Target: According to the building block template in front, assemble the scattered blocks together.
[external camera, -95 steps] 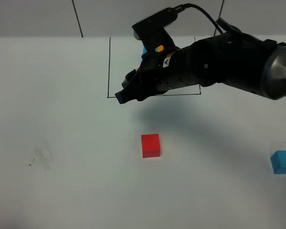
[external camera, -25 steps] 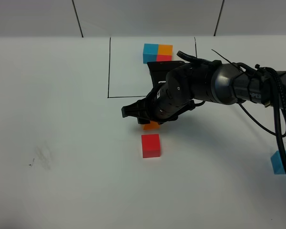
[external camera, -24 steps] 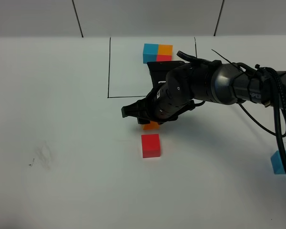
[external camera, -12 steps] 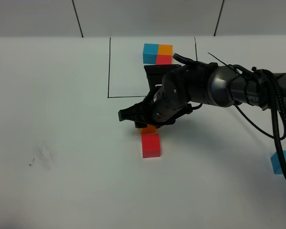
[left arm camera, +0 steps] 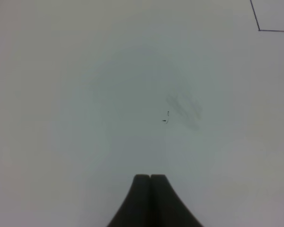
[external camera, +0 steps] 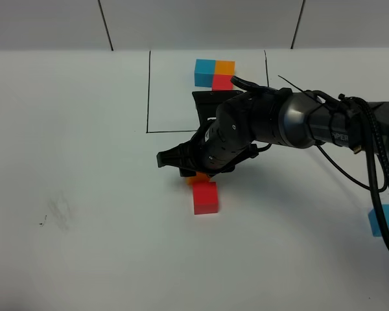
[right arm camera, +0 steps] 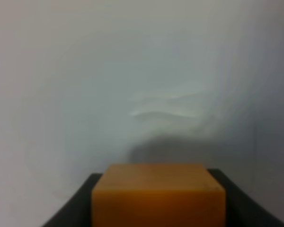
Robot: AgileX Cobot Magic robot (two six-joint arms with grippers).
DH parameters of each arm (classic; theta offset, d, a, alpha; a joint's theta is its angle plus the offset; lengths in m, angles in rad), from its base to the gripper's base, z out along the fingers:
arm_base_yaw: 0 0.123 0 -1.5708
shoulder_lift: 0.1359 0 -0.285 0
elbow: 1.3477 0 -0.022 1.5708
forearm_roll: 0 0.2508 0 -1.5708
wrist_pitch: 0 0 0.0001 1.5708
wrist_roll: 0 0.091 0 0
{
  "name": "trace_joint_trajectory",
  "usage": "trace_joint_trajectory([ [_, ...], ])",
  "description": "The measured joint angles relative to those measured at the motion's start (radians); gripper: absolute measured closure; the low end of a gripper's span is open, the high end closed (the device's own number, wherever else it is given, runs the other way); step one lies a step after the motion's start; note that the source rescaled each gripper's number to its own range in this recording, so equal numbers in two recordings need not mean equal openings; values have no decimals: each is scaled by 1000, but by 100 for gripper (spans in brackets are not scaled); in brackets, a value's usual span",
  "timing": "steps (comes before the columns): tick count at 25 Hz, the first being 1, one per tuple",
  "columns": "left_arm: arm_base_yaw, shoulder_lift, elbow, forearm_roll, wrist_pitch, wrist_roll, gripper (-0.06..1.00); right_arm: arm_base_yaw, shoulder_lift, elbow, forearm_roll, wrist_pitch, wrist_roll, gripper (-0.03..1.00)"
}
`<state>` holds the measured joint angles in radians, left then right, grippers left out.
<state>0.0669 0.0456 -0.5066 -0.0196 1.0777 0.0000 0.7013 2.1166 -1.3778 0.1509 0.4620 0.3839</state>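
The template [external camera: 214, 72], an L of blue, orange and red cubes, sits at the back inside a thin black outline [external camera: 148, 91]. The loose red cube [external camera: 205, 197] lies on the white table. My right gripper [external camera: 196, 175] is shut on the loose orange cube [external camera: 198, 177] and holds it low, right behind the red cube. In the right wrist view the orange cube [right arm camera: 158, 194] fills the gap between the fingers. The loose blue cube [external camera: 384, 219] lies at the far right edge. My left gripper [left arm camera: 150, 178] is shut and empty over bare table.
The right arm [external camera: 292, 120] and its cables [external camera: 376, 175] stretch across the table's right half. A faint smudge [external camera: 57, 212] marks the table at the left; it also shows in the left wrist view [left arm camera: 183, 106].
My right gripper has carried the orange cube from over the framed area down and forward, to just behind the red cube. The red and blue cubes have not moved.
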Motion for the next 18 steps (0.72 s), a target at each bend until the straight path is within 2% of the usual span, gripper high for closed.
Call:
trace_joint_trajectory([
  [18,0,0,0,0,1,0,94,0,30,20,-1,-28,36,54],
])
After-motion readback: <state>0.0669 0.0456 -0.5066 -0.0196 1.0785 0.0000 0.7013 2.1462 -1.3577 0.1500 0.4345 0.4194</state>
